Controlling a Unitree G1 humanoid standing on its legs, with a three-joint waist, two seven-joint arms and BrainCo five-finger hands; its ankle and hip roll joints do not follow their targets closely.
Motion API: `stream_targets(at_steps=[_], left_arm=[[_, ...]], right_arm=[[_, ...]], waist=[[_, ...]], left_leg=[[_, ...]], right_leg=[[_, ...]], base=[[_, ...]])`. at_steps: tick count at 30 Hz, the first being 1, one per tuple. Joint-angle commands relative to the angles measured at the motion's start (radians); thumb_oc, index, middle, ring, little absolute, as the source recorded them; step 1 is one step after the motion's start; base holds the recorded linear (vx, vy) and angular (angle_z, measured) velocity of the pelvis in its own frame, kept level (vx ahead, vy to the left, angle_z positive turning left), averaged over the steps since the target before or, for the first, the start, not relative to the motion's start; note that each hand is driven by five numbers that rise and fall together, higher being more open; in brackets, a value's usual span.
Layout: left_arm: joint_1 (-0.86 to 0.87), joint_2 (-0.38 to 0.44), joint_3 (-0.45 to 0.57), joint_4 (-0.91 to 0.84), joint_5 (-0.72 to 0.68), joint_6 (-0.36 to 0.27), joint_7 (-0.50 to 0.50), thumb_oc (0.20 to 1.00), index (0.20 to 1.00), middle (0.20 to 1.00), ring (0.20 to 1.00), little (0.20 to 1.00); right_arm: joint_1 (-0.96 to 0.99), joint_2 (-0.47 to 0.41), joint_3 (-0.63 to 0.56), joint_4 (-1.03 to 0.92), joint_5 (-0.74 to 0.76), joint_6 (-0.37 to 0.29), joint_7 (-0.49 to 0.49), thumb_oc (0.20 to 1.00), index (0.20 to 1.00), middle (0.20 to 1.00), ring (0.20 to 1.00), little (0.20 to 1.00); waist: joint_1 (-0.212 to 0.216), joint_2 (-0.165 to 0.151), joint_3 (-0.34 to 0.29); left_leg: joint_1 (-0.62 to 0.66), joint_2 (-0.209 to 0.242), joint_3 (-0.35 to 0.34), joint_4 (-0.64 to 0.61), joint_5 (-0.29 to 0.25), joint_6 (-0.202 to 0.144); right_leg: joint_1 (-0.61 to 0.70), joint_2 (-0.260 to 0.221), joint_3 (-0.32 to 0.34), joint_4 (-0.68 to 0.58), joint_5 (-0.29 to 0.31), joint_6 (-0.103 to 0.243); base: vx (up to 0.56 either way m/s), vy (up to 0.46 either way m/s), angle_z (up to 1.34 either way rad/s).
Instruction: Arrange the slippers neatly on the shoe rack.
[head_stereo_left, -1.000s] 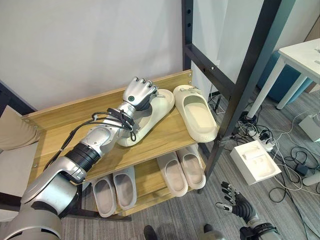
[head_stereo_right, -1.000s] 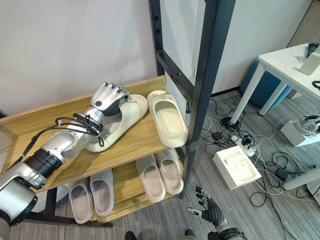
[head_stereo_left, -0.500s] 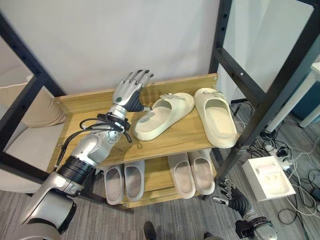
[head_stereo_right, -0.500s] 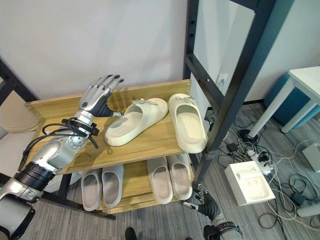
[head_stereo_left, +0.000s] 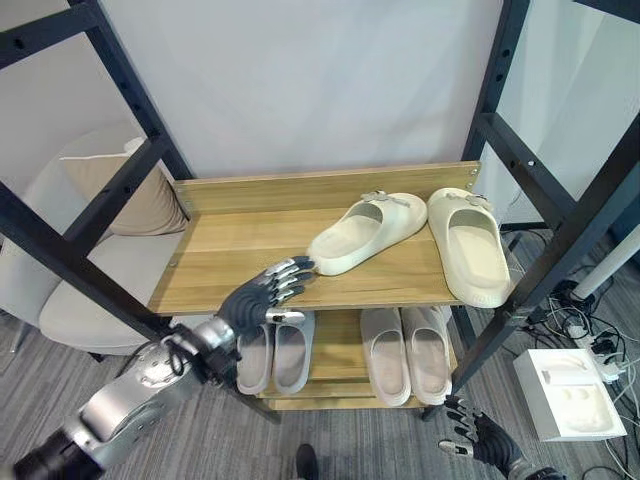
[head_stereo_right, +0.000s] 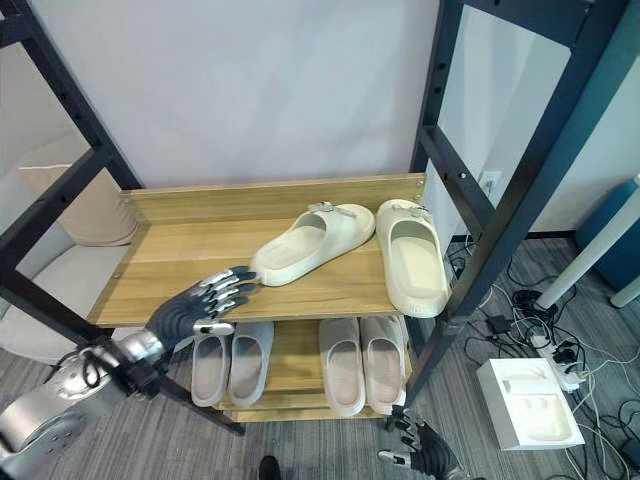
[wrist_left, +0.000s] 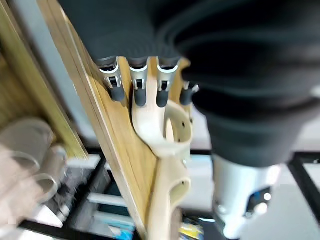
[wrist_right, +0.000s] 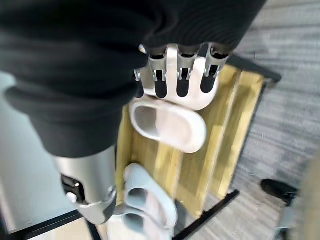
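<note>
A wooden shoe rack (head_stereo_left: 250, 235) of two shelves is seen. Two cream slippers (head_stereo_left: 365, 232) lie on its top shelf, just beyond the left hand (head_stereo_left: 262, 296), whose fingers are spread and empty. Four pale slippers (head_stereo_right: 340, 365) below are partly hidden. The right hand (head_stereo_right: 420, 460), cut off low, is held loosely apart.

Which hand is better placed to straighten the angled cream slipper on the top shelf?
Probably the left. The left hand is open at the top shelf's front edge, near the angled slipper; the right hand hangs low near the floor.
</note>
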Motion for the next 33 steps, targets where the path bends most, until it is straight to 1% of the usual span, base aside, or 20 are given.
stream_targets(at_steps=[1, 3, 6, 7, 8, 9, 13, 16, 18, 22, 24, 28, 30, 31, 33], left_arm=[[-0.122, -0.046, 0.011, 0.043, -0.027, -0.016, -0.027, 1.000, 1.000, 1.000, 1.000, 1.000], [-0.151, -0.072, -0.009, 0.051, 0.001, -0.017, -0.018, 1.000, 1.000, 1.000, 1.000, 1.000], [-0.202, -0.126, 0.011, 0.079, 0.090, -0.039, 0.018, 1.000, 1.000, 1.000, 1.000, 1.000], [-0.245, -0.191, 0.045, 0.121, 0.165, -0.064, 0.063, 1.000, 1.000, 1.000, 1.000, 1.000], [-0.271, -0.235, 0.070, 0.140, 0.183, -0.075, 0.091, 1.000, 1.000, 1.000, 1.000, 1.000], [-0.278, -0.245, 0.079, 0.141, 0.185, -0.079, 0.096, 1.000, 1.000, 1.000, 1.000, 1.000], [-0.275, -0.266, 0.102, 0.135, 0.166, -0.089, 0.101, 1.000, 1.000, 1.000, 1.000, 1.000], [-0.250, -0.272, 0.130, 0.081, 0.128, -0.100, 0.088, 1.000, 1.000, 1.000, 1.000, 1.000], [-0.228, -0.275, 0.166, 0.037, 0.126, -0.116, 0.084, 1.000, 1.000, 1.000, 1.000, 1.000], [-0.194, -0.297, 0.248, 0.013, 0.146, -0.148, 0.112, 1.000, 1.000, 1.000, 1.000, 1.000], [-0.188, -0.301, 0.262, 0.018, 0.149, -0.152, 0.117, 1.000, 1.000, 1.000, 1.000, 1.000], [-0.164, -0.316, 0.306, 0.065, 0.173, -0.159, 0.134, 1.000, 1.000, 1.000, 1.000, 1.000], [-0.176, -0.325, 0.310, 0.131, 0.213, -0.154, 0.146, 1.000, 1.000, 1.000, 1.000, 1.000], [-0.201, -0.331, 0.302, 0.192, 0.253, -0.148, 0.163, 1.000, 1.000, 1.000, 1.000, 1.000], [-0.228, -0.330, 0.291, 0.230, 0.279, -0.146, 0.168, 1.000, 1.000, 1.000, 1.000, 1.000]], right_arm=[[-0.058, 0.024, -0.017, -0.052, 0.041, -0.032, 0.013, 1.000, 1.000, 1.000, 1.000, 1.000], [-0.056, 0.028, -0.011, -0.048, 0.041, -0.032, 0.016, 1.000, 1.000, 1.000, 1.000, 1.000], [-0.061, 0.044, -0.010, -0.041, 0.040, -0.034, 0.011, 1.000, 1.000, 1.000, 1.000, 1.000], [-0.067, 0.066, -0.009, -0.029, 0.032, -0.040, 0.000, 1.000, 1.000, 1.000, 1.000, 1.000], [-0.073, 0.080, -0.011, -0.020, 0.021, -0.044, -0.010, 1.000, 1.000, 1.000, 1.000, 1.000], [-0.075, 0.085, -0.014, -0.015, 0.017, -0.045, -0.015, 1.000, 1.000, 1.000, 1.000, 1.000], [-0.074, 0.096, -0.016, -0.005, 0.008, -0.048, -0.023, 1.000, 1.000, 1.000, 1.000, 1.000], [-0.069, 0.099, -0.019, 0.004, 0.001, -0.049, -0.021, 1.000, 1.000, 1.000, 1.000, 1.000], [-0.063, 0.102, -0.024, 0.005, -0.001, -0.055, -0.017, 1.000, 1.000, 1.000, 1.000, 1.000], [-0.057, 0.110, -0.029, 0.015, -0.001, -0.060, -0.010, 1.000, 1.000, 1.000, 1.000, 1.000], [-0.056, 0.110, -0.030, 0.016, -0.001, -0.061, -0.009, 1.000, 1.000, 1.000, 1.000, 1.000], [-0.059, 0.108, -0.035, 0.019, -0.005, -0.058, -0.006, 1.000, 1.000, 1.000, 1.000, 1.000], [-0.064, 0.105, -0.034, 0.022, -0.012, -0.055, -0.004, 1.000, 1.000, 1.000, 1.000, 1.000], [-0.071, 0.104, -0.030, 0.026, -0.015, -0.051, -0.003, 1.000, 1.000, 1.000, 1.000, 1.000], [-0.079, 0.102, -0.028, 0.028, -0.018, -0.051, -0.005, 1.000, 1.000, 1.000, 1.000, 1.000]], waist=[[-0.013, -0.026, 0.034], [-0.017, -0.027, 0.032], [-0.019, -0.029, 0.032], [-0.018, -0.031, 0.032], [-0.018, -0.032, 0.033], [-0.017, -0.031, 0.034], [-0.015, -0.032, 0.036], [-0.011, -0.032, 0.038], [-0.007, -0.035, 0.038], [0.003, -0.037, 0.041], [0.005, -0.038, 0.041], [0.009, -0.040, 0.042], [0.007, -0.042, 0.042], [0.004, -0.043, 0.040], [0.001, -0.043, 0.040]], left_leg=[[0.139, 0.015, -0.007, 0.002, -0.175, -0.020], [0.138, 0.013, -0.005, 0.002, -0.175, -0.019], [0.136, 0.012, -0.005, 0.002, -0.175, -0.018], [0.136, 0.012, -0.006, 0.002, -0.175, -0.017], [0.134, 0.011, -0.008, 0.002, -0.174, -0.016], [0.133, 0.010, -0.009, 0.002, -0.174, -0.015], [0.133, 0.009, -0.011, 0.002, -0.173, -0.015], [0.135, 0.008, -0.011, 0.002, -0.175, -0.015], [0.135, 0.008, -0.012, 0.002, -0.176, -0.015], [0.137, 0.007, -0.017, 0.002, -0.177, -0.014], [0.137, 0.007, -0.018, 0.002, -0.178, -0.014], [0.137, 0.009, -0.020, 0.002, -0.179, -0.015], [0.138, 0.009, -0.019, 0.002, -0.180, -0.016], [0.139, 0.011, -0.017, 0.002, -0.181, -0.016], [0.139, 0.011, -0.016, 0.002, -0.181, -0.017]], right_leg=[[-0.116, 0.003, -0.039, -0.010, 0.069, 0.024], [-0.118, 0.002, -0.036, -0.010, 0.071, 0.024], [-0.121, 0.001, -0.035, -0.010, 0.071, 0.023], [-0.121, 0.000, -0.036, -0.010, 0.070, 0.022], [-0.120, 0.000, -0.037, -0.010, 0.069, 0.020], [-0.120, 0.000, -0.038, -0.010, 0.069, 0.020], [-0.118, -0.001, -0.042, -0.010, 0.068, 0.020], [-0.115, -0.002, -0.044, -0.010, 0.066, 0.019], [-0.114, -0.003, -0.045, -0.010, 0.064, 0.019], [-0.109, -0.002, -0.048, -0.010, 0.060, 0.017], [-0.108, -0.001, -0.049, -0.010, 0.060, 0.016], [-0.105, -0.001, -0.051, -0.010, 0.057, 0.015], [-0.107, -0.001, -0.050, -0.010, 0.057, 0.016], [-0.107, -0.001, -0.050, -0.010, 0.056, 0.017], [-0.109, 0.000, -0.049, -0.010, 0.056, 0.017]], base=[[-0.01, 0.005, -0.04], [0.00, 0.000, 0.00], [0.00, 0.000, 0.00], [0.00, 0.000, 0.00], [0.00, 0.000, 0.00], [0.00, 0.000, 0.00], [0.00, 0.000, 0.00], [0.00, 0.000, 0.00], [0.00, 0.000, 0.00], [0.02, 0.002, 0.03], [0.01, 0.002, 0.05], [0.03, 0.004, 0.03], [0.05, 0.008, 0.02], [0.05, 0.007, 0.02], [0.02, 0.003, 0.00]])
